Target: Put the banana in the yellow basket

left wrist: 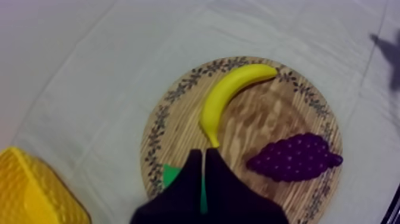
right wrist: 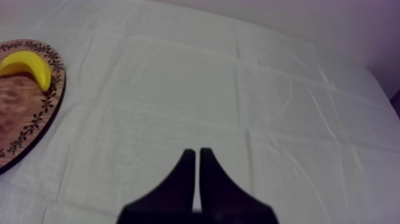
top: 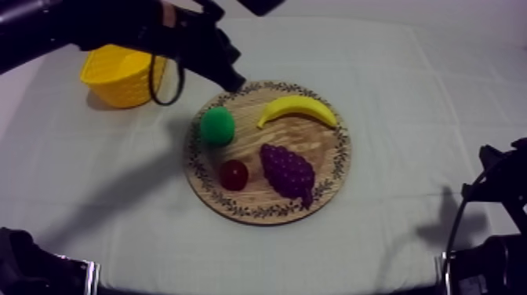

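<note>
The yellow banana lies on the far right part of the round wooden board, curved, untouched. My left gripper reaches in from the upper left and hovers over the board's far left rim, shut on nothing; in the left wrist view its fingers form a narrow wedge just short of the banana stem end on the board. The yellow basket stands at the far left, partly behind the arm. My right gripper is shut, over bare cloth right of the board and banana.
On the board also lie a round green fruit, a small red fruit and purple grapes. A corner of the basket shows beside my left gripper. The right arm rests at the table's near right edge.
</note>
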